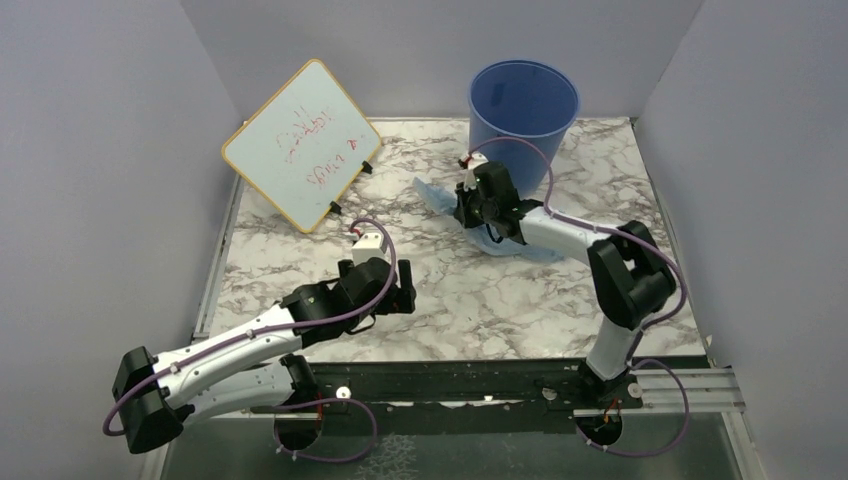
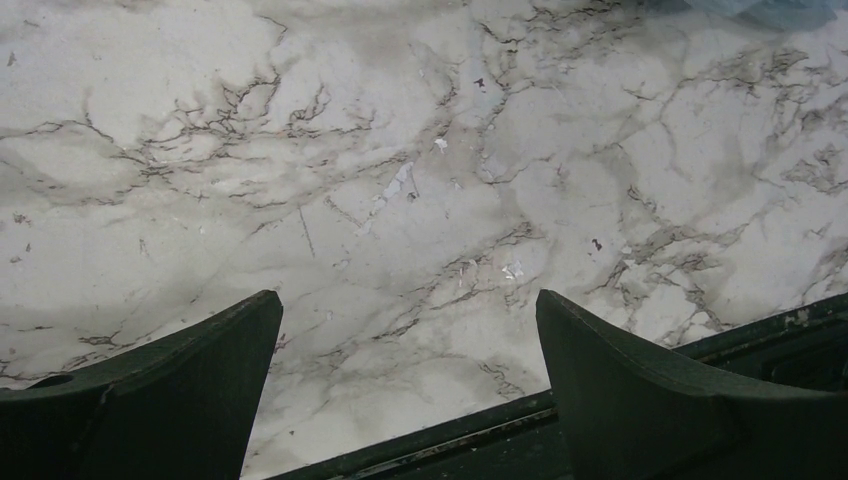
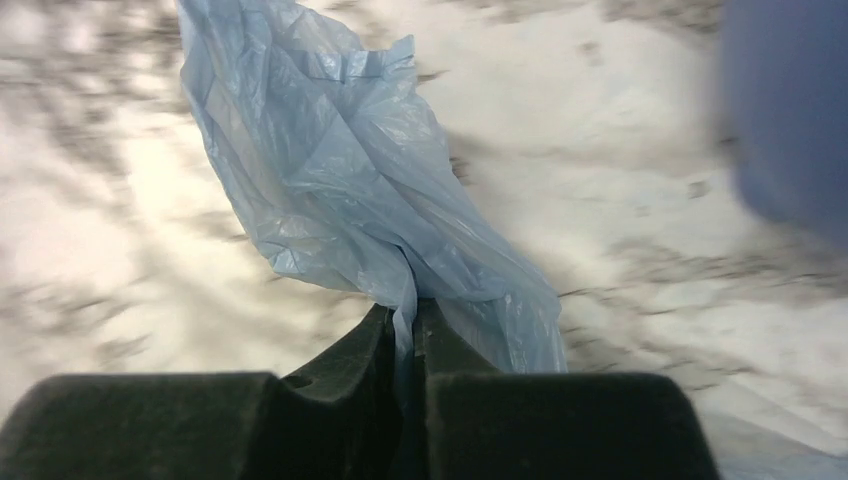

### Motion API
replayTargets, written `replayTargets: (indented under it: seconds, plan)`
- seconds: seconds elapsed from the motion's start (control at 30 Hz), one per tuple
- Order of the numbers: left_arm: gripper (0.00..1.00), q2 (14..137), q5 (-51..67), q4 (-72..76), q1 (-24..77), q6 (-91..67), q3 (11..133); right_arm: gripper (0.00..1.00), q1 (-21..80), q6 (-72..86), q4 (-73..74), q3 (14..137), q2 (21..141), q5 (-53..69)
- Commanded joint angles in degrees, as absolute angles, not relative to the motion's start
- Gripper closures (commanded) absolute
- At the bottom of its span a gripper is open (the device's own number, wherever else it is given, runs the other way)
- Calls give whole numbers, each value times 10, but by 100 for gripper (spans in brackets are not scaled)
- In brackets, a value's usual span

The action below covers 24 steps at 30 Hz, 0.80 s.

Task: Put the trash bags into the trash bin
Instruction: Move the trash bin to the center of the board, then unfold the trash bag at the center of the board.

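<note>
— Progress on the job?
— Barely begun, I'd say. The trash bin (image 1: pixel 524 105) holds nothing that I can see, and the trash bag (image 3: pixel 370 190) lies crumpled on the table (image 2: pixel 400 150), just in front of the bin.
— Do you have hold of it?
— Yes. My right gripper (image 3: pixel 410 330) is pinched on a fold of the film, and the rest trails away ahead of the fingers. My left gripper (image 2: pixel 410 330) is spread wide over bare marble, well apart from the bag. The lift and the drop into the bin are left to do.
</note>
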<state>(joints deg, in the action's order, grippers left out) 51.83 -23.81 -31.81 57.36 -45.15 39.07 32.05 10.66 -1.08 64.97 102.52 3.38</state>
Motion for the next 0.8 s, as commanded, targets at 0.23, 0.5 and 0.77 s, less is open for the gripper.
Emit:
replayTargets:
  seconds: [0.23, 0.5, 0.77]
  plan:
    - [1, 496, -84, -252, 402, -419, 366, 60, 354, 261, 70, 517, 952, 266]
    - [1, 489, 47, -144, 349, -439, 313, 40, 376, 266, 10, 441, 800, 252]
    - [1, 495, 127, -62, 347, -454, 268, 7, 374, 276, 57, 383, 677, -16]
